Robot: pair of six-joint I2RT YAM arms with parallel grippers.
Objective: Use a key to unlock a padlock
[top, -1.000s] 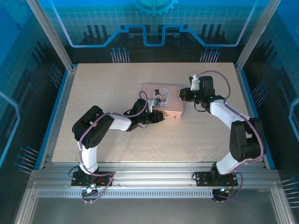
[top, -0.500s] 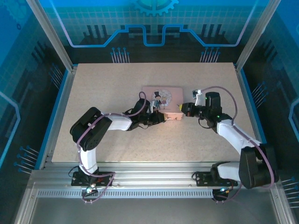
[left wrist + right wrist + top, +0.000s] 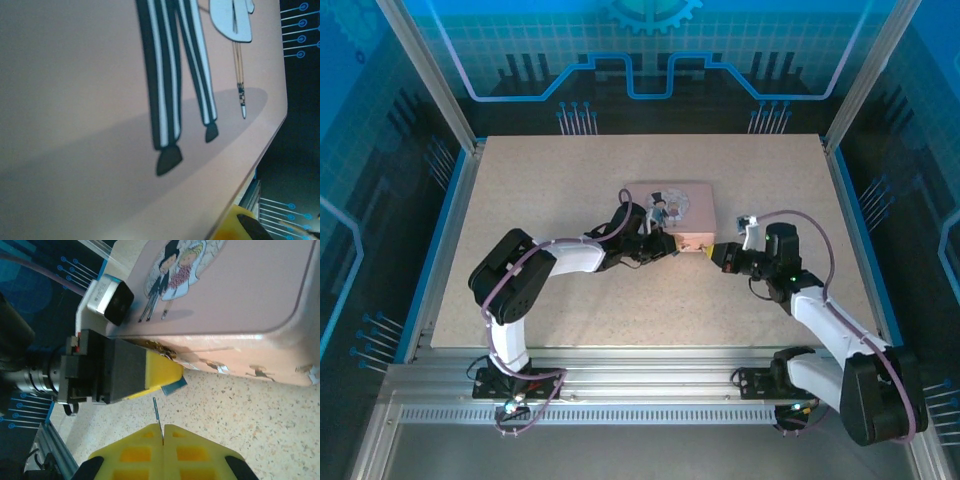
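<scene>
The padlock [image 3: 175, 384] is a small bluish piece poking out at the tip of my left gripper [image 3: 167, 374], which is shut on it beside the front wall of the pink box [image 3: 240, 295]. My right gripper [image 3: 163, 426] is shut on the key [image 3: 157, 411], whose thin blade points up at the padlock with a small gap between them. From above, the left gripper [image 3: 665, 243] and the right gripper [image 3: 715, 253] face each other at the pink box's [image 3: 670, 190] near edge. The left wrist view is close on the cartoon lid [image 3: 100, 75].
The pink box with the cartoon couple lies mid-table, its front wall right behind the padlock. Speckled tabletop [image 3: 620, 300] lies open in front of both grippers. Blue frame rails [image 3: 450, 230] border the table left and right.
My right arm has swung from the box's far right side down and toward the near side, bringing the key to the box's front corner. The left gripper has barely shifted.
</scene>
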